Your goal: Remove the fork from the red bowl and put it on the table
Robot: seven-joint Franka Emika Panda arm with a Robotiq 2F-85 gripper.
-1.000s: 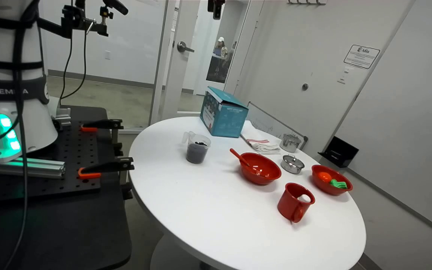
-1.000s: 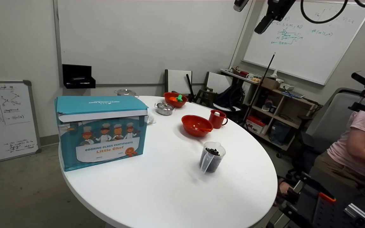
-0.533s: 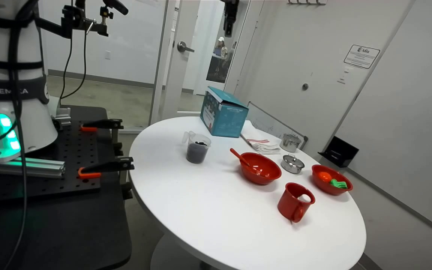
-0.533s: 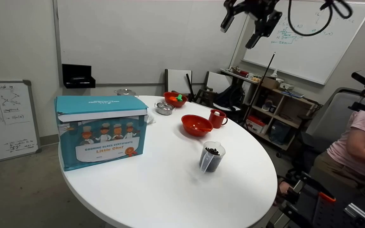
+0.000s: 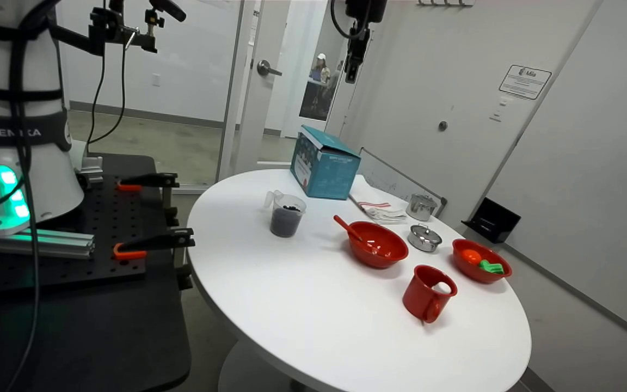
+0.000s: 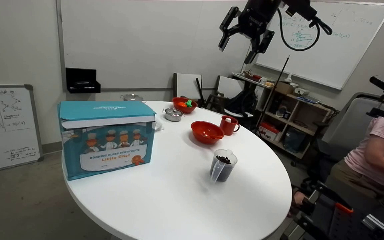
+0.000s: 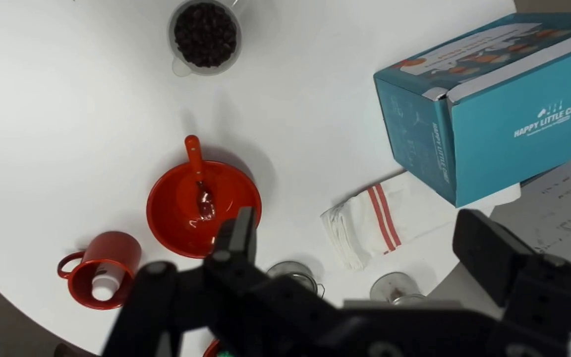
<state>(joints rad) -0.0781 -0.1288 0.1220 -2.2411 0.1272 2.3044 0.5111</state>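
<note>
The gripper [image 6: 235, 55] hangs above the table [image 6: 178, 200], jaws wide apart and holding nothing; in the wrist view the fork [image 7: 198, 171] leans in the red bowl [image 7: 165, 213] to their left, on the far side, its handle crossing the far rim roughly square to their closing line.

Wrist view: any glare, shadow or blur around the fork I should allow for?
Wrist view: white glints sit beside the metal head of the fork, its tines hard to make out; soft shadows of its handle and the red bowl fall on the white table; the claw in the foreground looks dark and out of focus. Both exterior views: small highlights show inside the red bowl.
</note>
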